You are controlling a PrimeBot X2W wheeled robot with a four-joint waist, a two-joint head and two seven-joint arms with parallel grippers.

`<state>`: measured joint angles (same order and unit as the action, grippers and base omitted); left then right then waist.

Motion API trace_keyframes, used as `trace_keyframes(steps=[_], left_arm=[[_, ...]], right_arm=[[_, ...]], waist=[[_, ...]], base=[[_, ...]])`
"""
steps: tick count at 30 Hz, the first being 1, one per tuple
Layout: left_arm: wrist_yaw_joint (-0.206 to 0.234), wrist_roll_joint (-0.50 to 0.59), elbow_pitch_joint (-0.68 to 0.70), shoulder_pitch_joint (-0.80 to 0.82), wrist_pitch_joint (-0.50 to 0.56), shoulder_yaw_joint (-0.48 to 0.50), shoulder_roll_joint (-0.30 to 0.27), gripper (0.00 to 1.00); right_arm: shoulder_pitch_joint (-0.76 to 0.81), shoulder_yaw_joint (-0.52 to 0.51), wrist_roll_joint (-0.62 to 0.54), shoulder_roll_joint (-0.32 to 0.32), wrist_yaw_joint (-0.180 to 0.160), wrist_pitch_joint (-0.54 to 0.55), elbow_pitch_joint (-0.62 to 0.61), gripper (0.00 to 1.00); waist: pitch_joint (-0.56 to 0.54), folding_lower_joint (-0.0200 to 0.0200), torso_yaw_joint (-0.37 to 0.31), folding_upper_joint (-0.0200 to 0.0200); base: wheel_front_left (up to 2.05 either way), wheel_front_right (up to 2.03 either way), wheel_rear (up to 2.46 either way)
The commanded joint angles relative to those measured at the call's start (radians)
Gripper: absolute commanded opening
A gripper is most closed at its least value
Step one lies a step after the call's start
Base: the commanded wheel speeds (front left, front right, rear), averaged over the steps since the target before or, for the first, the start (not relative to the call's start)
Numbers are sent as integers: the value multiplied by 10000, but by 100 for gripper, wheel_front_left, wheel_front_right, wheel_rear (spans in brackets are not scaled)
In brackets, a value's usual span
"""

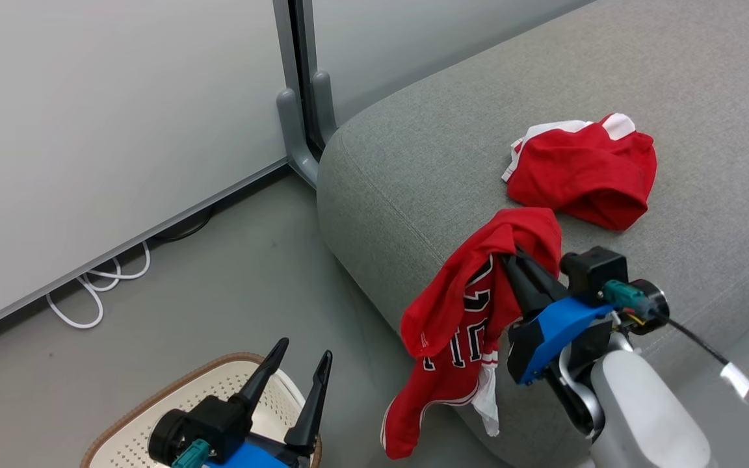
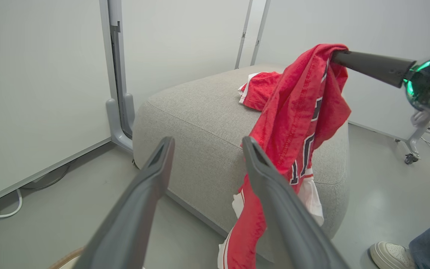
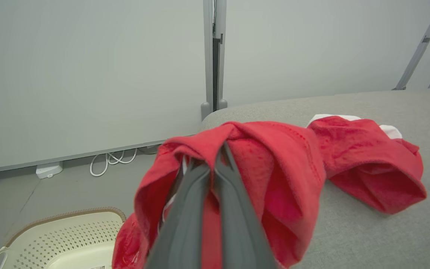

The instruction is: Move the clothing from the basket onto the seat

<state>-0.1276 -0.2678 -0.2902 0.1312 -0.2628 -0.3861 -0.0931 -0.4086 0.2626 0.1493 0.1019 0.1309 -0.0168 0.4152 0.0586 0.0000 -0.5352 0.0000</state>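
Note:
My right gripper [image 1: 511, 255] is shut on the red jersey [image 1: 462, 325], whose black-and-white numerals show as it hangs over the front edge of the grey seat [image 1: 426, 169]. The same jersey [image 3: 267, 164] drapes over my closed right fingers, and it [image 2: 297, 123] also appears in the left wrist view. A second red garment with white trim [image 1: 586, 170] lies crumpled on the seat just beyond. My left gripper [image 1: 303, 356] stands open and holds nothing, above the cream basket [image 1: 127, 429] at the lower left. The basket [image 3: 62, 239] looks bare inside where visible.
A pale partition wall with a grey post [image 1: 296, 97] stands behind the seat's corner. White cables [image 1: 98, 286] lie on the floor along the wall. A person's shoe [image 2: 390, 254] and trouser leg sit on the floor past the seat.

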Motion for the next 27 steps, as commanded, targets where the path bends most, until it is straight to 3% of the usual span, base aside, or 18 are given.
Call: trace_keyframes(steps=[1, 7, 13, 17, 23, 27], left_arm=[[-35, -2, 19, 105, -29, 80, -116, 100], [-35, 171, 209, 247, -29, 146, -236, 100], [-36, 376, 670, 1006, -29, -8, -665, 100], [-36, 541, 1068, 1722, -29, -223, -911, 100], [-36, 648, 1599, 2881, -29, -658, -1482, 100], [-36, 676, 1958, 3417, -29, -769, -1687, 100]], right_arm=[[-153, -97, 62, -58, -3, 47, -54, 0], [-1811, -1364, 448, 167, -3, 724, -89, 0], [-4386, -3312, 656, 1018, -1, 1630, -125, 0], [-5992, -4703, 575, 1933, -6, 2066, 23, 0], [-7321, -6233, -169, 3026, -3, 1618, 668, 0], [-7060, -6883, -500, 3120, -1, 1071, 1519, 0]], waist=[[45, 0, -5, 0], [681, 0, 190, 0], [2210, 0, 767, 0], [3547, 0, 1242, 0], [5284, 0, 1900, 0], [6079, 0, 2307, 0]], base=[[0, 0, 0], [0, 0, 0], [0, 0, 0], [0, 0, 0], [0, 0, 0], [0, 0, 0]])
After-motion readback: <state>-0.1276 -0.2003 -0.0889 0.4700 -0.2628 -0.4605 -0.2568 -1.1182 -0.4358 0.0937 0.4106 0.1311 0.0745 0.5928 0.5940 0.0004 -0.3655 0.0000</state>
